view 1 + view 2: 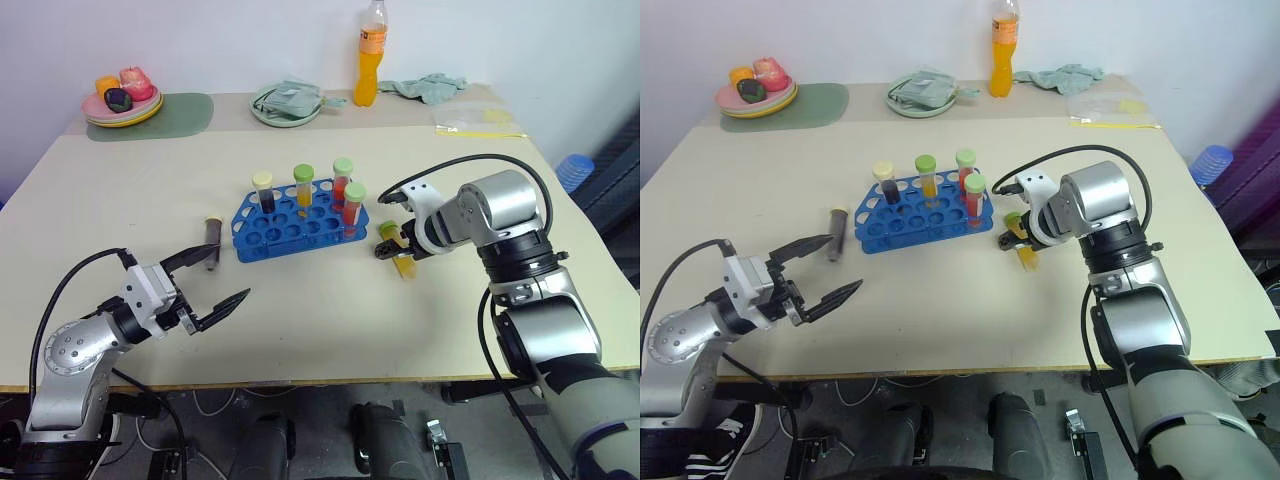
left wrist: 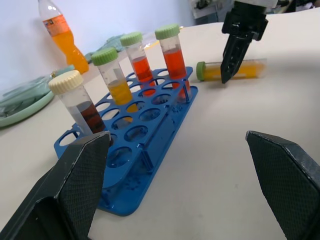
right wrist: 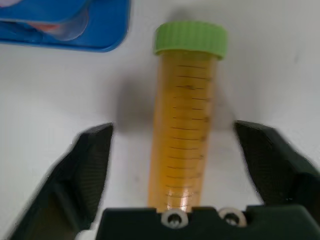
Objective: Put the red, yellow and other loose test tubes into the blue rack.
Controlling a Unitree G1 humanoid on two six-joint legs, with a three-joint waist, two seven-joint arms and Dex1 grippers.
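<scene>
we see the right gripper [image 3: 172, 150] straddling the yellow tube [image 3: 185, 125] lying beside the blue rack [image 1: 300, 225], fingers apart and not touching it. the left gripper [image 1: 215, 282] hangs wide open.

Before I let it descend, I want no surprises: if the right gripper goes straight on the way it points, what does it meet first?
Most likely the yellow tube lying between the right gripper's open fingers, then the table.

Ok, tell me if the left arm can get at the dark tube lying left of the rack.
Probably yes. The dark tube lies flat on bare table, apart from the blue rack, and the open left gripper hovers just in front of it with nothing between them.
</scene>
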